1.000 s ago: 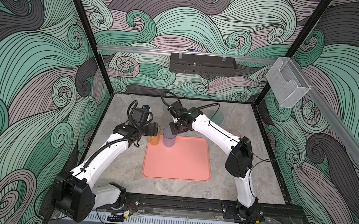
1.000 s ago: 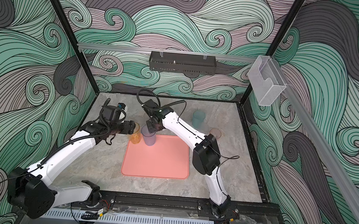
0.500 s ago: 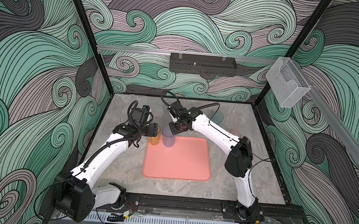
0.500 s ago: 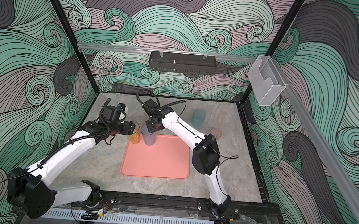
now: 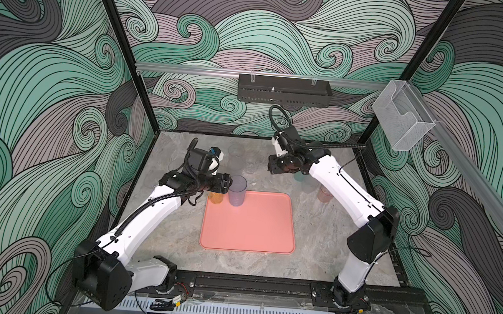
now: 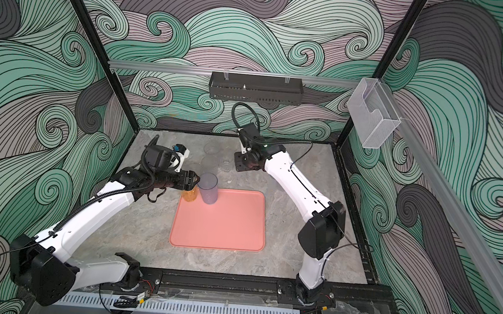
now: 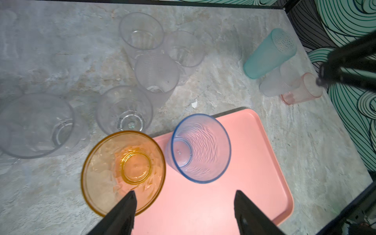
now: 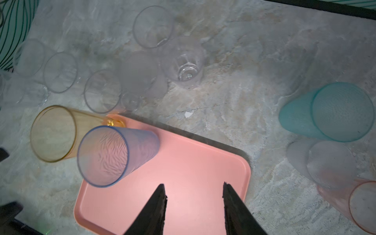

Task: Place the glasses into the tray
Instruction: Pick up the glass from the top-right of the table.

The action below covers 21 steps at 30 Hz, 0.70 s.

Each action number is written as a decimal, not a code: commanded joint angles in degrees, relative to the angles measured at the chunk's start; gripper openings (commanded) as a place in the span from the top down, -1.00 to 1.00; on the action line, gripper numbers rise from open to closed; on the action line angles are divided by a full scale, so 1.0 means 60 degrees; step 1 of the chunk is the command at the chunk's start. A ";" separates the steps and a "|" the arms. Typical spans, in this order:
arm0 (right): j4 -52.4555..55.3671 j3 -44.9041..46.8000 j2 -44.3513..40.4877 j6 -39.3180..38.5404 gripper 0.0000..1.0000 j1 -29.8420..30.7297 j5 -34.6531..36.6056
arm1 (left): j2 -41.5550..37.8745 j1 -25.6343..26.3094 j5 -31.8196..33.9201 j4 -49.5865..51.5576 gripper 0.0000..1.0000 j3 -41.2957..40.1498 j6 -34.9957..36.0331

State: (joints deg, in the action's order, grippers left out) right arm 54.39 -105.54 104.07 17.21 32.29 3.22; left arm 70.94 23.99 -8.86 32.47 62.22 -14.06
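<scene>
The salmon-pink tray (image 5: 254, 225) (image 6: 223, 223) lies mid-table. A tall blue-violet glass (image 5: 237, 190) (image 7: 200, 148) (image 8: 114, 154) stands upright in its far left corner, with a tall amber glass (image 5: 216, 197) (image 7: 124, 173) beside it at the tray's edge. My left gripper (image 5: 229, 184) (image 7: 184, 192) is open next to both; one finger overlaps the amber rim and nothing is gripped. My right gripper (image 5: 270, 169) (image 8: 193, 184) hangs open and empty above the table's far middle. A teal glass (image 8: 329, 114), a frosted one and a short reddish glass (image 7: 301, 91) stand right of the tray. Several clear glasses (image 7: 140, 30) stand behind it.
A black perforated basket (image 5: 283, 89) hangs on the back wall. A light grey wire-mesh box (image 5: 400, 120) is fixed to the right rail. A small white chip (image 7: 194, 104) lies on the stone tabletop behind the tray. Black frame posts edge the table.
My right gripper opened, let go of the blue-violet glass in the tray, and pulled back toward the far right. The left gripper stayed by the amber glass, its jaws slightly narrower.
</scene>
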 commanded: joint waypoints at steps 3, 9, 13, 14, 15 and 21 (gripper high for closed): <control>-0.0430 0.0224 0.0260 0.0764 -0.01 -0.1348 0.0896 | 0.0740 0.0530 -0.0380 -0.0388 -0.56 0.0633 -0.0175; -0.0791 0.0192 0.0926 0.1235 -0.13 -0.2594 0.1058 | 0.1293 0.0850 -0.0319 -0.0375 -0.56 0.0969 0.0061; -0.0806 0.0012 0.1449 0.1357 -0.12 -0.3087 0.0578 | 0.1524 0.0887 -0.0212 -0.0487 -0.57 0.0910 0.0175; -0.0848 0.0011 0.1544 0.1357 -0.11 -0.3151 0.0555 | 0.1565 0.0888 -0.0186 -0.0517 -0.57 0.0875 0.0214; -0.0848 -0.0014 0.1638 0.1325 -0.10 -0.3184 0.0579 | 0.1606 0.0894 -0.0164 -0.0544 -0.57 0.0852 0.0235; -0.0911 -0.0252 0.2238 0.1208 0.04 -0.3418 0.0522 | 0.1446 0.0895 -0.0229 -0.0920 -0.58 0.0552 0.0373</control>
State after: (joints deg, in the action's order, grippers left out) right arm 49.76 -105.03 116.84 24.34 12.40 6.96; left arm 80.40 29.02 -10.00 29.06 65.80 -13.13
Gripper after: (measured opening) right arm 0.493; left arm 0.789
